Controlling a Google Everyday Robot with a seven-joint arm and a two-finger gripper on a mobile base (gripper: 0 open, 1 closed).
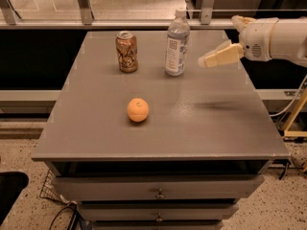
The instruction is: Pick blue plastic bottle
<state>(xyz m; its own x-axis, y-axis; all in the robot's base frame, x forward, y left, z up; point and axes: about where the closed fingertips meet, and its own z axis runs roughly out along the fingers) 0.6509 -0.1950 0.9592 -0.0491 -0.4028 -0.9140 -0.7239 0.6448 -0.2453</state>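
Note:
The blue plastic bottle (pixel 177 44) stands upright at the back of the grey table top (pixel 216 128), clear and bluish with a white cap and a white-blue label. My gripper (pixel 217 40) hovers above the table just right of the bottle, at about its mid height, on a white arm coming in from the right. Its cream fingers (pixel 218 56) point left toward the bottle and stand apart, holding nothing. A small gap separates the nearer fingertip from the bottle.
A brown-gold drink can (pixel 126 51) stands left of the bottle. An orange (pixel 138 109) lies near the middle of the table. Drawers (pixel 158 190) are below the front edge. A railing with glass panels (pixel 86 4) runs behind the table.

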